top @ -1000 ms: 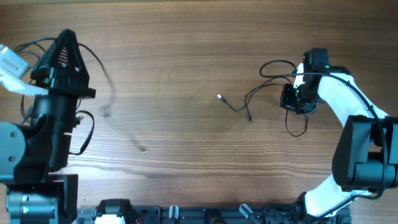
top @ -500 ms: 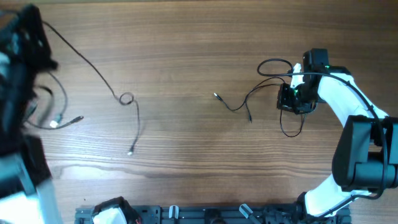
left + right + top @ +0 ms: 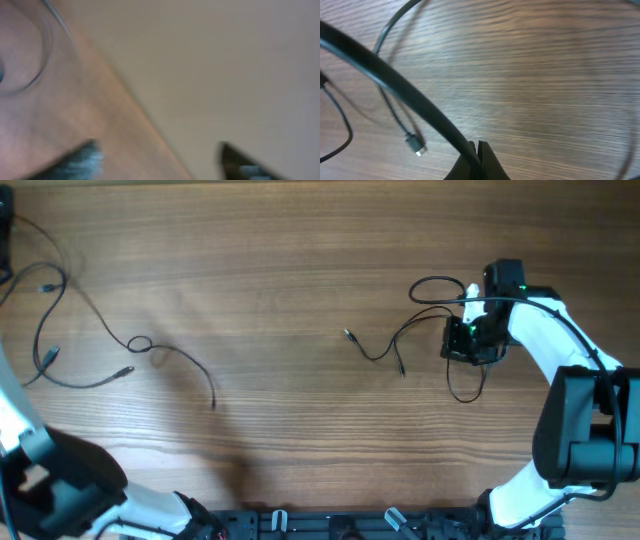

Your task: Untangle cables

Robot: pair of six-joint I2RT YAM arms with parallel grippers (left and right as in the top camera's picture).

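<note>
Thin black cables lie on the wooden table [image 3: 290, 270], two of them together at the left. One of these two sprawls loose at the far left with a small loop in its middle. The right cable [image 3: 375, 357] runs from its plug end near the centre to my right gripper [image 3: 466, 340], which is shut on it. The right wrist view shows that cable [image 3: 395, 80] passing between the shut fingers of the right gripper [image 3: 480, 146], with a small plug [image 3: 415, 145] lying beside them. My left gripper [image 3: 157, 147] is blurred, open and holding nothing, over the table's edge. A blurred cable arc [image 3: 46, 45] shows at the upper left.
The left arm's base [image 3: 70, 480] fills the bottom left corner. The white right arm [image 3: 560, 360] stands along the right side. A dark rail [image 3: 330, 525] runs along the front edge. Beyond the table edge in the left wrist view is a beige surface [image 3: 225, 60].
The left gripper has opened and swung away to the left, out of the overhead view. Its cable now lies loose on the table. The right gripper has shifted slightly left, still holding its cable.
</note>
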